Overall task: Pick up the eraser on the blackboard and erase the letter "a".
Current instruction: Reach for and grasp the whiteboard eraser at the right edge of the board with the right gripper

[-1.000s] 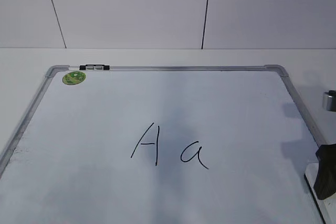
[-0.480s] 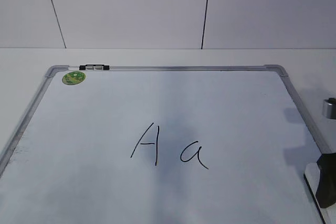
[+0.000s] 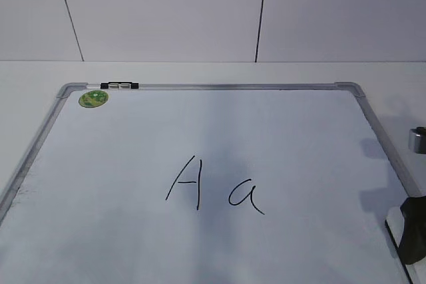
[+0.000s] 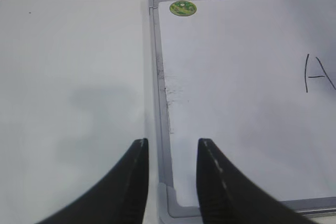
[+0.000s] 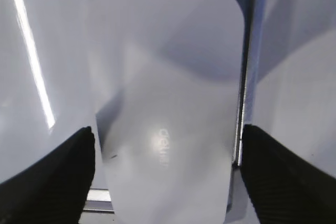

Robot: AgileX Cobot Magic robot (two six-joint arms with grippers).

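Note:
The blackboard (image 3: 219, 86) is a white board with a silver frame lying flat on the table. The letter "a" (image 3: 245, 195) is written in black marker near its middle, right of a capital "A" (image 3: 186, 183). The white eraser (image 5: 163, 66) lies at the board's right edge, against the frame; only a sliver of it (image 3: 394, 221) shows in the exterior view. My right gripper (image 5: 167, 129) is open, with one black finger on each side of the eraser, very close to its flanks. My left gripper (image 4: 170, 142) is open and empty above the board's near left corner.
A round green sticker (image 3: 93, 98) and a small black clip (image 3: 120, 86) sit at the board's far left corner, and both show in the left wrist view too. White table surrounds the board (image 4: 157, 77). A grey tiled wall stands behind.
My right gripper has sunk lower at the right edge of the exterior view, down around the eraser. The letters and the board are unchanged.

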